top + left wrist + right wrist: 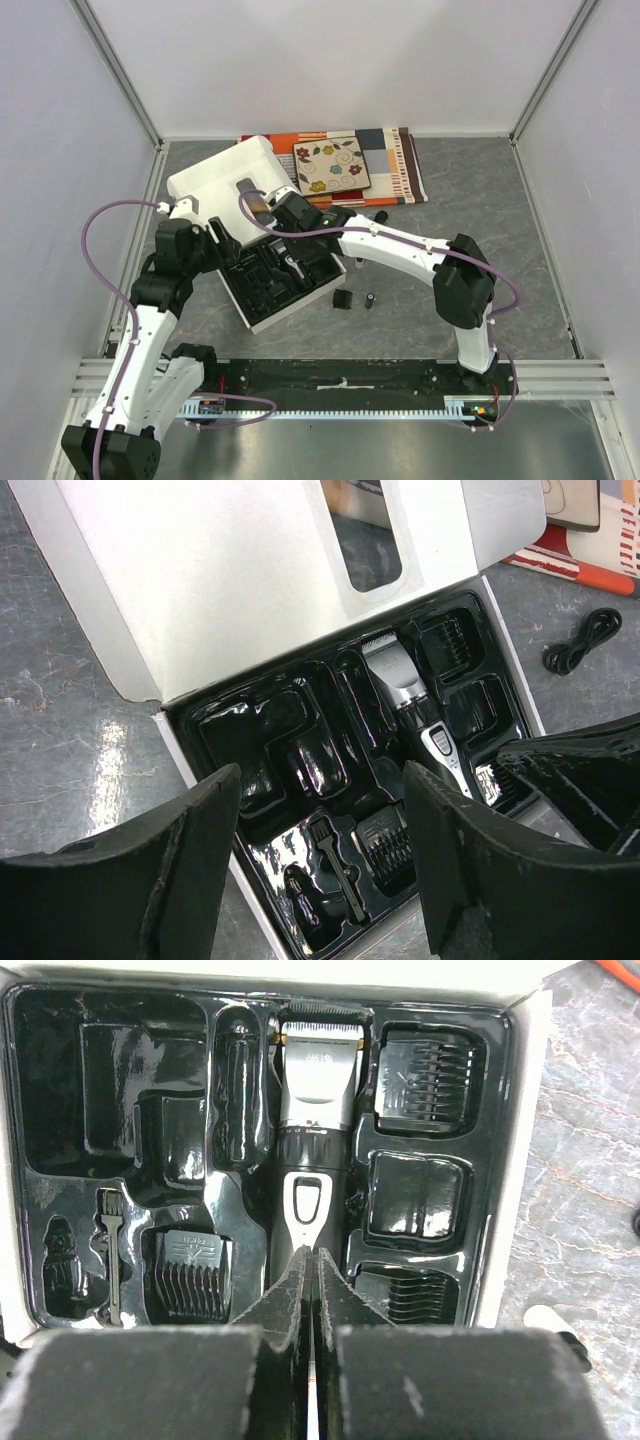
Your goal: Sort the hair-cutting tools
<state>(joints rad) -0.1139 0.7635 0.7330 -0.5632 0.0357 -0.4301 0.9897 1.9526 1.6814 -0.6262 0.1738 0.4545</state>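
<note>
The black-and-silver clipper (315, 1110) lies in the middle slot of the black tray (60, 1080) in the open white box. My right gripper (310, 1258) is shut, its tips right over the clipper's lower body, with nothing seen between them. Comb guards (425, 1080) (190, 1272) and a small brush (110, 1250) sit in other slots. My left gripper (320, 780) is open and empty above the tray's back-left corner. A small black part (342, 299) and a tiny cylinder (370, 299) lie on the table beside the box. The coiled cord (580, 642) lies on the table.
The box lid (225, 175) stands open at the back left. The flowered tile (331, 165) rests on a striped mat (400, 165) at the back. White walls enclose the grey table on three sides.
</note>
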